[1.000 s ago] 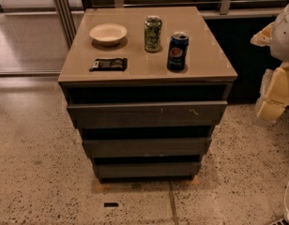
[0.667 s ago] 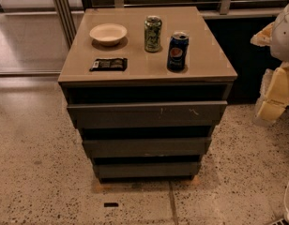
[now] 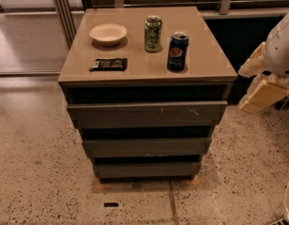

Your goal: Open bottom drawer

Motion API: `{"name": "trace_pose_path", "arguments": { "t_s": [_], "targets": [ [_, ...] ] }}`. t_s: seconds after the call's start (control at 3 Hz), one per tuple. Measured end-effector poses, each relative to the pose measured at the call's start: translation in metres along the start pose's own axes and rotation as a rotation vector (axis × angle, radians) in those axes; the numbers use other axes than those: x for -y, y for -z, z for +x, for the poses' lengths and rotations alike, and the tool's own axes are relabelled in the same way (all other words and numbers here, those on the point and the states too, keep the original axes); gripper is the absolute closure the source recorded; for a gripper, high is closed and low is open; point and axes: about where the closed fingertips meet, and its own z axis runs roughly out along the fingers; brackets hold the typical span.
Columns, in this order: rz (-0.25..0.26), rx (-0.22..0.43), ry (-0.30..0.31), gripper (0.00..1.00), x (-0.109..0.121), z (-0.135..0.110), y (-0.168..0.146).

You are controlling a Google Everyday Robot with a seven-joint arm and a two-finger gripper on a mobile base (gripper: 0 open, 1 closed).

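The cabinet [image 3: 215, 69] stands in the middle of the view with three grey handleless drawer fronts. The bottom drawer [image 3: 147, 169] is the lowest and narrowest front, plain dark grey and shut, just above the floor. The middle front [image 3: 147, 147] and the wide top front [image 3: 147, 114] with pale scratches sit above it. My gripper [image 3: 241, 92] hangs at the right edge beside the cabinet's top right corner. It is well above and to the right of the bottom drawer, open and empty. Its beige fingers [image 3: 262, 95] are spread apart.
On the cabinet top stand a white bowl [image 3: 108, 33], a green can [image 3: 153, 33], a blue can [image 3: 177, 51] and a dark snack packet [image 3: 108, 64]. Speckled floor lies in front and on both sides. A railing and metal posts [image 3: 62, 8] stand behind.
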Motion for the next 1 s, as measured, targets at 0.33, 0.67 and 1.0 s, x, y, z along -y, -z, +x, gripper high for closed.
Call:
{"name": "trace_pose_path", "arguments": {
  "t_s": [0.33,0.67,1.0],
  "targets": [
    [-0.065,0.089,-0.038,0.65,-0.025,0.0,-0.075],
    [-0.142,0.168,-0.054,0.88,-0.052,-0.001,-0.164],
    [-0.18,0.227,-0.077,1.0,-0.065,-0.004,-0.241]
  ]
}}
